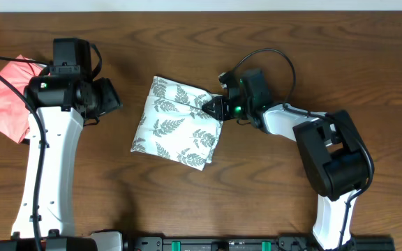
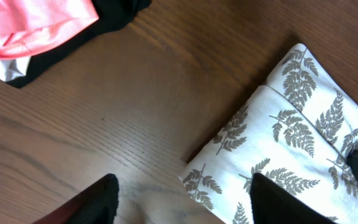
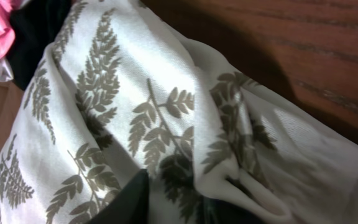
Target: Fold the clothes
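The white dress with grey-green fern print (image 1: 176, 124) lies folded into a compact rectangle at the table's middle. My right gripper (image 1: 211, 107) is at its right edge, part open at a bunched fold of the fabric; the right wrist view shows the dress (image 3: 135, 112) gathered between the fingers (image 3: 185, 208). My left gripper (image 1: 110, 97) hovers left of the dress, open and empty. In the left wrist view its fingers (image 2: 185, 205) straddle bare wood and the dress's near corner (image 2: 297, 143).
A coral-pink garment (image 1: 5, 97) lies at the table's far left, with a black garment (image 2: 98, 31) under it in the left wrist view. The wooden table (image 1: 271, 195) surrounds the dress.
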`<state>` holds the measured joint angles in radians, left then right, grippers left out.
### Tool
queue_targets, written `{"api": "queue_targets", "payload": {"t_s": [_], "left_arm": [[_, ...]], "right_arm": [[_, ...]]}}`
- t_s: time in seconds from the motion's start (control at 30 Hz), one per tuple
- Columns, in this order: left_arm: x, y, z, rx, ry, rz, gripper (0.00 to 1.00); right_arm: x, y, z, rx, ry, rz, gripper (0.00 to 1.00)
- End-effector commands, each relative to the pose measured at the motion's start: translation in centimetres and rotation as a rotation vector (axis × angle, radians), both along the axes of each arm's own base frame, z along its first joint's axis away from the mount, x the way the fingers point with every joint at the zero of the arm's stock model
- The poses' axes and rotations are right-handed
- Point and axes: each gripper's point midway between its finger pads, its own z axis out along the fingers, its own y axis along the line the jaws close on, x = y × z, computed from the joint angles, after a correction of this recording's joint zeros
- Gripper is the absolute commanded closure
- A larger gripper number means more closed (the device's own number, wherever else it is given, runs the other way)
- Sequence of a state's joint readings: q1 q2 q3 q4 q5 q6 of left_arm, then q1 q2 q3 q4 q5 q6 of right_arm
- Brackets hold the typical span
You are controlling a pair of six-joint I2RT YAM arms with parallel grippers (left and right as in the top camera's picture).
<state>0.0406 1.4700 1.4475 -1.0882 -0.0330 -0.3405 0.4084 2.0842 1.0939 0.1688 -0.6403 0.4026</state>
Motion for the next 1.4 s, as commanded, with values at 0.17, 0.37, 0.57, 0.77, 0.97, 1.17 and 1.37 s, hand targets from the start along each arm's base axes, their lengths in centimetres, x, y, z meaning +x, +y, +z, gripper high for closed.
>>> {"api": "queue_targets", "payload": {"t_s": [0.17,0.37,0.57,0.77,0.97,1.17,1.37], "left_arm": [[-0.1,0.3,-0.5,0.005,0.020,0.012,0.29],[-0.1,0.2,-0.6,0.000,0.021,0.010,0.28],[-0.2,0.1,-0.6,-0.002,0.023,0.010,0.28],[-0.2,0.1,-0.6,-0.002,0.023,0.010,0.28],[-0.1,0.1,-0.7,-0.002,0.025,0.010,0.28],[-0.1,0.1,-1.0,-0.003,0.036,0.010,0.28],[0.0,0.1,-1.1,-0.003,0.039,0.010,0.28]], "right_arm": [[-0.6,0.1,3.2,0.032,-0.073,0.065,0.70],[1.7,-2.0,12.9,-0.007,-0.328,-0.055,0.75],[1.7,-3.7,12.6,-0.094,-0.357,-0.051,0.75],[2.4,-4.2,8.5,-0.233,-0.396,0.028,0.89],[4.7,-4.8,8.6,-0.397,-0.461,0.080,0.94],[6.4,-4.2,9.3,-0.412,-0.464,0.097,0.93],[5.2,-2.8,5.2,-0.404,-0.377,0.164,0.94]]}}
